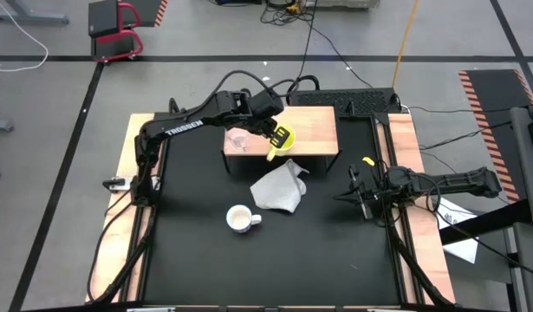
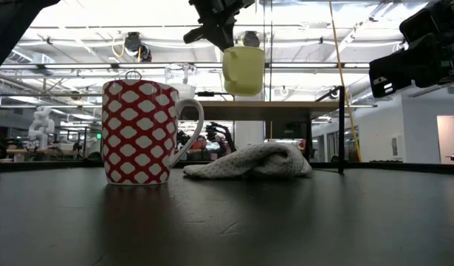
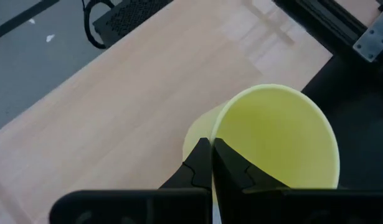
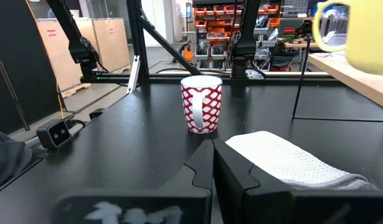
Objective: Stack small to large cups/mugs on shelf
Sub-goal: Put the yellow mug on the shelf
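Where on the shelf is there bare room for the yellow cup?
The shelf is bare right of the yellow cup, which the left gripper holds above its front edge. Its left end is crowded by the clear glass cup and that arm.

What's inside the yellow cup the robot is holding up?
Nothing: the yellow cup looks empty inside. The left pincer is shut on its rim, hiding a small part; the shelf lies below.

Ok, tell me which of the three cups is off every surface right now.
The yellow cup: the left gripper holds it by the rim above the shelf. The clear glass cup stands on the shelf; the red-and-white patterned mug stands on the black tabletop.
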Controlling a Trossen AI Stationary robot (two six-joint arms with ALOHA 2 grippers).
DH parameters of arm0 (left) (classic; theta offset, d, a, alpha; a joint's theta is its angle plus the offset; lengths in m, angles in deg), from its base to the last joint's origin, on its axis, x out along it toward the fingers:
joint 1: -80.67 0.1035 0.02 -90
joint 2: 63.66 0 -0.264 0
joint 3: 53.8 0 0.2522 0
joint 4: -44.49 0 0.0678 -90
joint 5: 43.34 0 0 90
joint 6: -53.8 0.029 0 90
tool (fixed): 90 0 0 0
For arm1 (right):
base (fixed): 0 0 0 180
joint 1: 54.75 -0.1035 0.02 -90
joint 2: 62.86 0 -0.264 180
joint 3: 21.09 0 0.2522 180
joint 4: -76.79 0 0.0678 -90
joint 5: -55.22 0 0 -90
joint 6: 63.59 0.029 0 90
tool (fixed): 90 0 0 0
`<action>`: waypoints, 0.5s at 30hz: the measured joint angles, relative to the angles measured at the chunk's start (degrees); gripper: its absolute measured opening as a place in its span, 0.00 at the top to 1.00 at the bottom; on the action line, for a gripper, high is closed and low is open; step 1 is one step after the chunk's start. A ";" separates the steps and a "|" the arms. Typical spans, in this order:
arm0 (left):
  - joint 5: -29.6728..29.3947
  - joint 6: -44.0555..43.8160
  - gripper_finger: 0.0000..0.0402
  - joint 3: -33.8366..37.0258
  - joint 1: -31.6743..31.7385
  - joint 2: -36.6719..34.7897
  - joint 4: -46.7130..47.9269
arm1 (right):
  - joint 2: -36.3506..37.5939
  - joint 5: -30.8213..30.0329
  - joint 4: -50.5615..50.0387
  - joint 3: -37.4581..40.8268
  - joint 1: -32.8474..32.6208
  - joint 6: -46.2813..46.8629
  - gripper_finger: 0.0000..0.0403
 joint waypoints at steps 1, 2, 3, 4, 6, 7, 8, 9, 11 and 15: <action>-0.01 0.04 1.00 0.10 0.08 0.02 -0.18 | 0.00 0.00 -0.01 0.00 0.00 0.00 1.00; 0.00 0.14 1.00 0.13 0.16 0.03 -0.16 | 0.00 0.00 0.01 0.00 0.00 -0.01 1.00; -0.04 0.15 1.00 0.13 0.26 0.04 -0.20 | 0.00 0.00 0.01 0.00 0.02 -0.04 1.00; -0.08 0.15 1.00 0.12 0.35 0.02 -0.25 | 0.00 0.00 -0.01 0.00 0.01 -0.03 1.00; -0.57 -0.31 1.00 0.11 0.47 0.02 -0.02 | 0.00 0.00 0.00 0.00 0.01 0.04 1.00; -0.69 -0.54 1.00 0.24 0.51 0.02 -0.01 | 0.00 0.00 -0.01 0.00 0.00 0.05 1.00; -0.73 -0.60 1.00 0.58 0.51 0.01 -0.18 | 0.00 0.00 -0.01 0.00 0.02 0.05 1.00; -0.74 -0.75 1.00 0.84 0.53 0.02 -0.18 | 0.00 0.00 -0.01 0.00 0.01 0.06 1.00; -0.81 -1.28 1.00 1.53 0.51 0.00 0.23 | 0.00 0.00 -0.01 0.00 0.00 0.02 1.00; -1.03 -1.79 1.00 2.99 0.71 0.00 0.43 | 0.00 0.00 0.00 0.00 0.02 -0.04 1.00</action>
